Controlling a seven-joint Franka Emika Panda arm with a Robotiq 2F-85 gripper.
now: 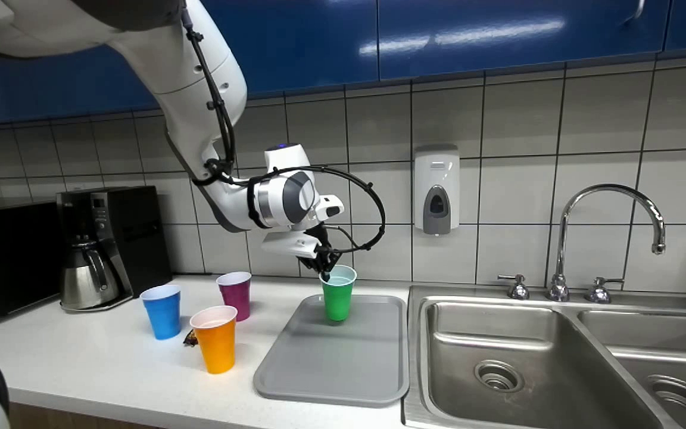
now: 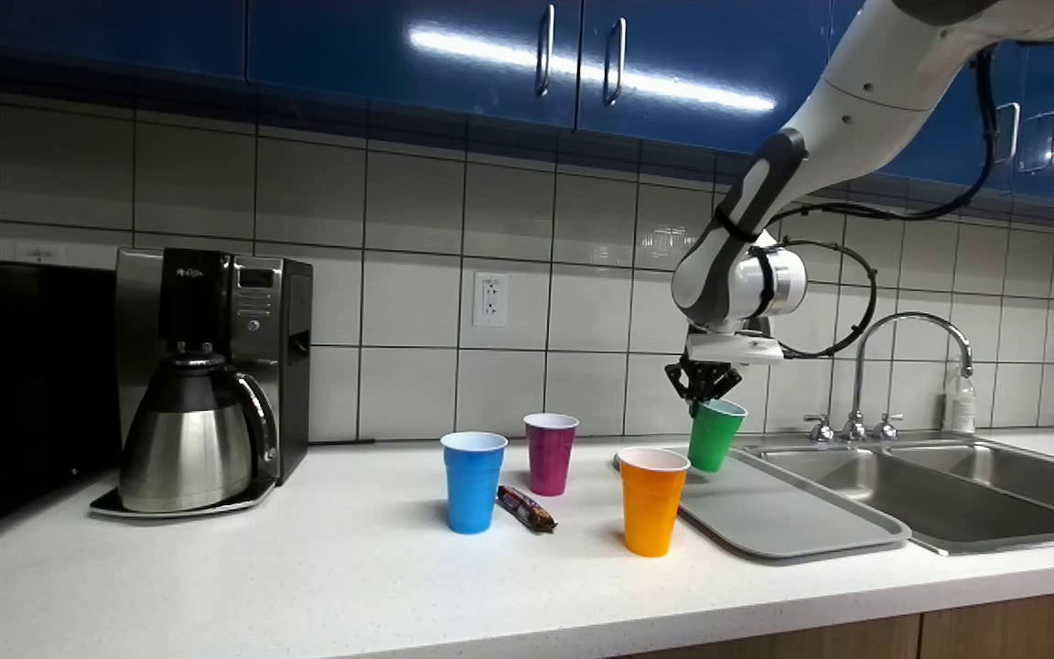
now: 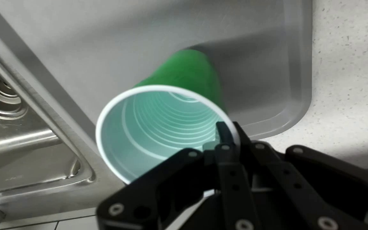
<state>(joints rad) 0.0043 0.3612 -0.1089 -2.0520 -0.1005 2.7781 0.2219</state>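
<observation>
Your pincer is clamped on the rim of the green cup, one finger inside and one outside. You have that cup tilted over the tray, near its back edge; you cannot tell for certain whether its base touches. By the look of it, the grip and the position over the tray are done, while standing it upright and letting go are left. The blue cup, purple cup and orange cup stand on the counter, off the tray.
</observation>
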